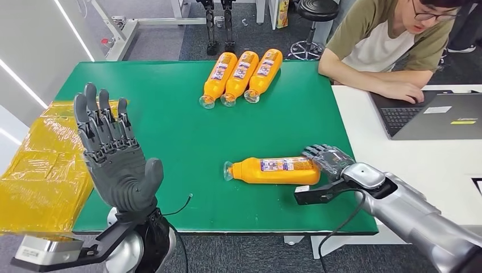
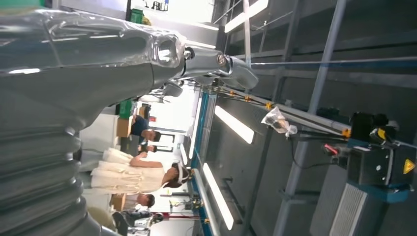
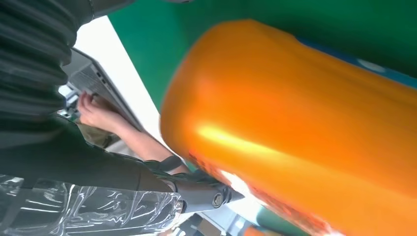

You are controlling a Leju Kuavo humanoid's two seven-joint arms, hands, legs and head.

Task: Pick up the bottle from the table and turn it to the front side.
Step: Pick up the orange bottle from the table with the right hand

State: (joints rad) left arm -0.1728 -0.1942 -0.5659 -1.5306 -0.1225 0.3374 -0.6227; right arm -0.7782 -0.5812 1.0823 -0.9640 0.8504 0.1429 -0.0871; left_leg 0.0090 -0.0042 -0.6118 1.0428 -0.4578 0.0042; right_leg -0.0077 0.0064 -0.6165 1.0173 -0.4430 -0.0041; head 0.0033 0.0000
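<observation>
An orange bottle with a printed label lies on its side on the green table, cap pointing left and label facing up. My right hand is open at its base end, fingers extended. In the right wrist view the bottle lies in front of the open hand, with a gap between it and the palm. My left hand is raised over the table's near left corner, palm forward and fingers spread, holding nothing. The left wrist view shows the left hand lifted toward the ceiling.
Three more orange bottles lie side by side at the table's far edge. A person sits at the far right with a hand on a laptop on a white table. Yellow packaging lies left of the green table.
</observation>
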